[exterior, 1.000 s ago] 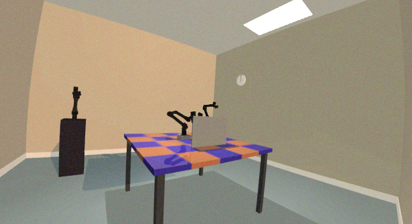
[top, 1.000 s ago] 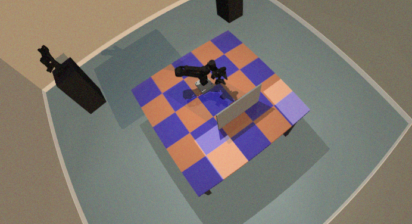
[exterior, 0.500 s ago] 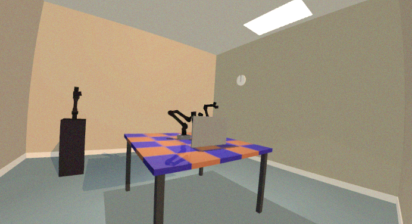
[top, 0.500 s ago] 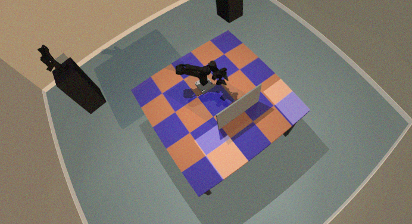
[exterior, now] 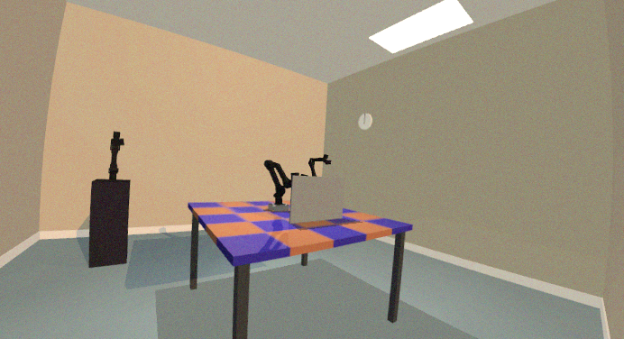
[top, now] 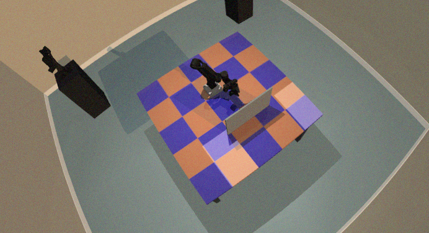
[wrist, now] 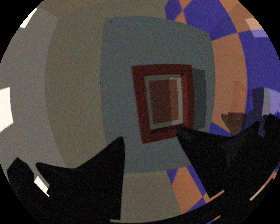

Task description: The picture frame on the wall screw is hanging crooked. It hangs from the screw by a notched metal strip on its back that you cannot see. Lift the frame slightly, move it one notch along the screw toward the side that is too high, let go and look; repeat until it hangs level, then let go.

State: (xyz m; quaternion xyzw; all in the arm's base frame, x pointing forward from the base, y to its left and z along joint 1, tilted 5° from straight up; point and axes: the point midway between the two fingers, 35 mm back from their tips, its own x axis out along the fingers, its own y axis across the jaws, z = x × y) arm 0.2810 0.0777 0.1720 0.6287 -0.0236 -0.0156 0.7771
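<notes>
The dark red picture frame point(wrist: 140, 100) hangs on the blue-grey wall panel point(wrist: 118, 45) in the wrist view, which is turned so that the table lies to the right. The frame's edges are not parallel to the panel's; it looks crooked. The screw and notched strip are hidden. The top view shows the panel's plain back and top edge point(top: 249, 112); the exterior view shows its back point(exterior: 317, 199). My gripper point(wrist: 151, 136) point(top: 237, 93) is open and empty, in front of the panel and apart from the frame. The exterior view mostly hides it behind the panel.
The panel stands upright on the checkered blue and orange table point(top: 192, 157) point(exterior: 266, 244). My arm's base point(top: 212, 89) point(exterior: 279, 207) is on the table, on the frame's side. Other dark arms and pedestals point(top: 82, 88) point(exterior: 109, 224) stand away from the table.
</notes>
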